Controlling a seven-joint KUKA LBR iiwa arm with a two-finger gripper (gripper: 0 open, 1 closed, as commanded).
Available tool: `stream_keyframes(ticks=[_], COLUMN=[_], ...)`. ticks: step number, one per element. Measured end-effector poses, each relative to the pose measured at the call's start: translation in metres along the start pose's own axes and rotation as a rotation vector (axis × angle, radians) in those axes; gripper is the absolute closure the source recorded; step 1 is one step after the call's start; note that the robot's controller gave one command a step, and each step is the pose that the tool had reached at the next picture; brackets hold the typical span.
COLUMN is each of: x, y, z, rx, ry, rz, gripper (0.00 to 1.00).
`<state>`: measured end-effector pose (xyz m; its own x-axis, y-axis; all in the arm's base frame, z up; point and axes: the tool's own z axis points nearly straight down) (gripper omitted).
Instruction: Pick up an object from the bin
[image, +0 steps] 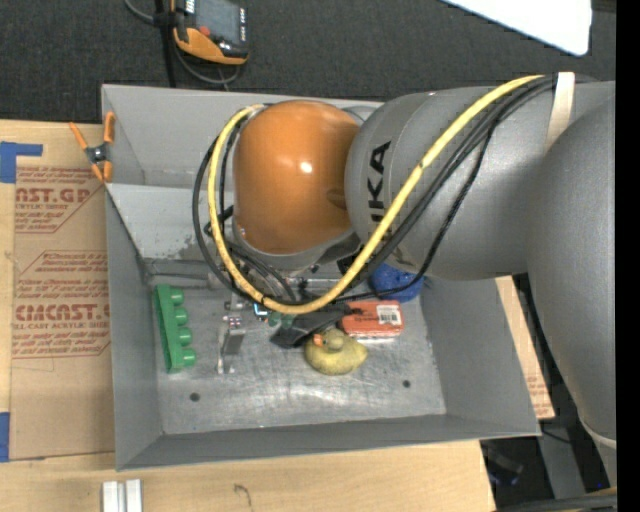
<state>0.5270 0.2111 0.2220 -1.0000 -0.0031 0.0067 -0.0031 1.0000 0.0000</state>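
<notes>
The gripper hung low in the grey metal bin, between the green bumpy plastic block and the yellow rubber duck. Spread or pinched, I could not tell. It seemed to be at the reaching step; next it needed to line up over one of them.

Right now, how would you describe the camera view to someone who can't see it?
A grey robot arm with an orange cover hangs over a metal bin holding a green ridged block, a yellow duck and an orange box.

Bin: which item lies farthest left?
The green block, alone by the left wall; the duck, orange box and blue piece cluster further right.
</notes>
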Motion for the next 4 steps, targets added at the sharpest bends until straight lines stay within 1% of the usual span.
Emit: stream_keyframes(ticks=[1, 2, 3, 4], x=[-0.002, -0.008, 0.000, -0.009], y=[-0.001, -0.036, -0.080, -0.086], z=[-0.005, 0.023, 0.022, 0.044], rx=[-0.001, -0.004, -0.001, -0.003], ry=[-0.008, -0.011, -0.004, -0.010], rz=[0.002, 0.070, 0.312, 0.415], gripper=[0.00, 0.00, 0.00, 0.00])
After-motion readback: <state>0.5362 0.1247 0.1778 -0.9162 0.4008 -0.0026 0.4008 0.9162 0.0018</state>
